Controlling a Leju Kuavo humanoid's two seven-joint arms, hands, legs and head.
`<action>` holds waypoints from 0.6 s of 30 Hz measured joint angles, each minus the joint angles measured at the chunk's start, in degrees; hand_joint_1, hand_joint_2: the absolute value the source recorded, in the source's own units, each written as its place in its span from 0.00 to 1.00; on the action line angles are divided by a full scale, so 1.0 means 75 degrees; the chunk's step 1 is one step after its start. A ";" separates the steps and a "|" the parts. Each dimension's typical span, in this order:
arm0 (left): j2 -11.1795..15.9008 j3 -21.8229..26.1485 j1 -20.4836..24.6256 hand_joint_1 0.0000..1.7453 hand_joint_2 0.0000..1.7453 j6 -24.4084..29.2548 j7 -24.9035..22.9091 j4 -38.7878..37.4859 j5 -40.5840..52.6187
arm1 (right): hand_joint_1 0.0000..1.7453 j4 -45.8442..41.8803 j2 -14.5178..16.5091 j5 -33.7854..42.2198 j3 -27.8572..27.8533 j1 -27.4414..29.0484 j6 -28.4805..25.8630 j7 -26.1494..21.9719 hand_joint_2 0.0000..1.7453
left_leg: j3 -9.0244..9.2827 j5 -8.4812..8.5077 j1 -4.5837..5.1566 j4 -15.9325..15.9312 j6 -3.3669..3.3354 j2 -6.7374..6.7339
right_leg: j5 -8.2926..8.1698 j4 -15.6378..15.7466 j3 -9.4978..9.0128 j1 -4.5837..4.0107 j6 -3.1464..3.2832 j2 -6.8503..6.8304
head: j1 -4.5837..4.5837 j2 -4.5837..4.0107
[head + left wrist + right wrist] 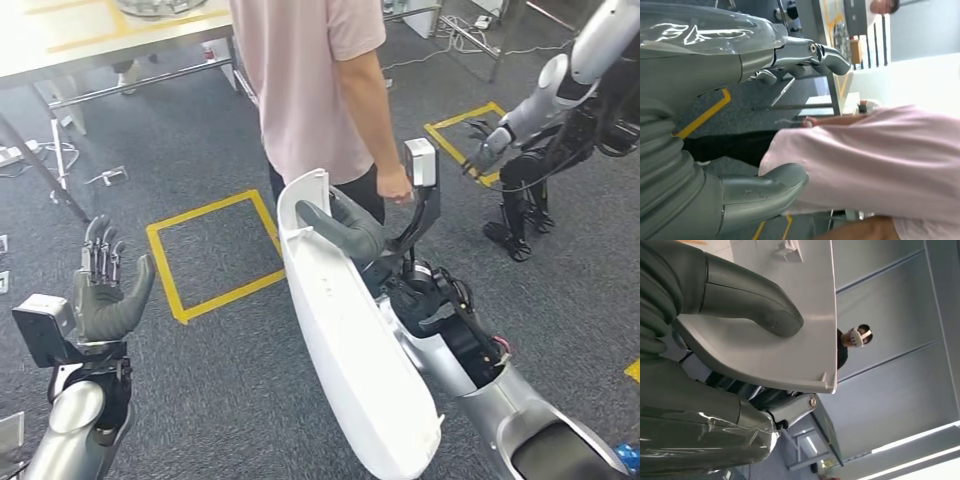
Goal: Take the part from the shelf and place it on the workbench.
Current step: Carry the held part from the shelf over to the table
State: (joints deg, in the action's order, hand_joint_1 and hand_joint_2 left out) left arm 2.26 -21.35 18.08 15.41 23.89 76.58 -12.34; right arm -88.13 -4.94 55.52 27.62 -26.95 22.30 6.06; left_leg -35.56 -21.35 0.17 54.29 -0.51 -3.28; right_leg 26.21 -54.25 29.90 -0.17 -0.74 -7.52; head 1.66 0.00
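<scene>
The part is a long white curved shell, held up in the middle of the head view. My right hand grips it near its upper end, thumb laid over the inner face. The right wrist view shows that thumb pressed on the white shell, with the darker fingers beneath it. My left hand is raised at the lower left, fingers spread and holding nothing. Its thumb and fingers stand apart in the left wrist view.
A person in a pink shirt stands close ahead, one hand near my right wrist camera. Yellow tape squares mark the grey carpet. A table stands at the back left. Another robot crouches at the right.
</scene>
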 joint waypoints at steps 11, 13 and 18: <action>-0.0009 0.0000 0.0078 0.00 1.00 -0.0063 0.0053 -0.0079 -0.0073 | 1.00 0.0253 0.0000 0.0015 0.0048 -0.0051 0.0058 -0.0001 1.00 | 0.0009 0.0052 -0.0044 0.0036 -0.0137 0.1173 | 0.0018 -0.0608 0.0338 0.0131 -0.0039 0.1430 | 0.0368 0.0000; -0.0011 0.0000 0.0117 0.00 1.00 -0.0070 0.0076 -0.0088 -0.0088 | 1.00 0.0278 0.0000 0.0036 0.0055 -0.0071 0.0063 -0.0008 1.00 | -0.0075 0.0093 -0.0071 0.0059 -0.0052 0.1340 | -0.0046 -0.0175 0.0125 0.0136 -0.0015 0.1654 | 0.0355 0.0000; 0.0018 -0.0002 0.0165 0.00 1.00 -0.0070 0.0090 -0.0121 -0.0095 | 1.00 0.0324 0.0010 0.0089 0.0067 -0.0126 0.0076 -0.0020 1.00 | -0.0428 -0.0144 -0.0048 0.0559 0.0186 0.0986 | -0.0146 0.0017 0.0012 0.0176 0.0163 0.1189 | 0.0239 0.0000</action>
State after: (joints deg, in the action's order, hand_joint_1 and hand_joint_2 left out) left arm 2.39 -21.37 19.31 14.89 24.57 75.67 -13.05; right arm -85.70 -4.86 56.19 28.12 -27.89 22.87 5.91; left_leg -38.77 -22.44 -0.19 58.49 0.88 4.11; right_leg 25.12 -54.12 29.99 1.15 0.48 1.40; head 3.45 0.00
